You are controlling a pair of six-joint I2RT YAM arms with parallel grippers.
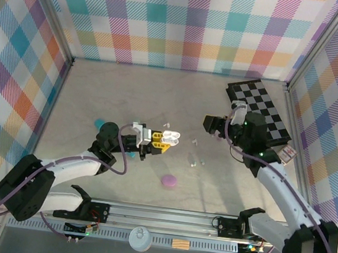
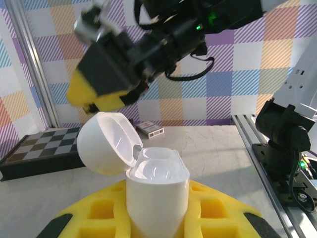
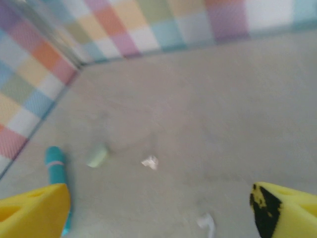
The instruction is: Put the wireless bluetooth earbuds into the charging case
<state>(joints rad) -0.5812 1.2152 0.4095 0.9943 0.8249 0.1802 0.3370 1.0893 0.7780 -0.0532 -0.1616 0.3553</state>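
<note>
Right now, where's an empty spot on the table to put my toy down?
The far strip of table along the back wall, left of the checkerboard, is bare. So is the near patch between the purple case and the right arm. The middle is crowded: purple case, tiny earbuds.

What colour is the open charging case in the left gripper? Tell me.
White; the charging case shows best in the left wrist view.

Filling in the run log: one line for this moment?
left tool shut on charging case, lid open | right tool open, empty, over table | earbuds loose on table
</note>
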